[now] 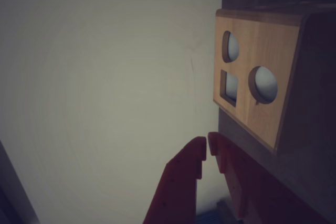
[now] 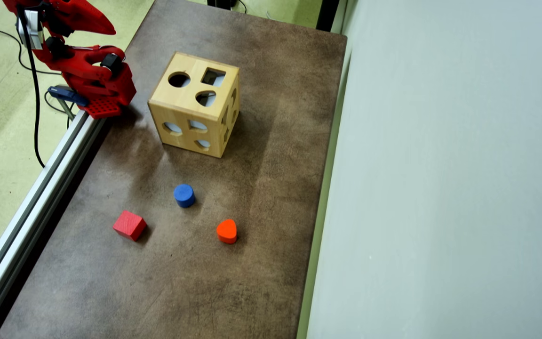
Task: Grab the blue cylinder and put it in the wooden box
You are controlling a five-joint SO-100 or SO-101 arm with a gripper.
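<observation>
On table — blue cylinder (image 2: 184,195), upright, short.

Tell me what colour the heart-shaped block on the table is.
Orange-red; the heart-shaped block shows best in the overhead view.

red plastic arm (image 2: 87,70), black cables (image 2: 33,84)

The blue cylinder (image 2: 184,195) stands on one flat round end on the brown tabletop, alone and untouched, well apart from my jaws. In the overhead view it sits below the wooden box (image 2: 195,104), with open table between them. The box is a large light-wood cube resting flat, showing a round, a square and a rounded hole in its top face and more holes in its sides. My wrist view catches one holed face (image 1: 257,85) of it up close.
</observation>
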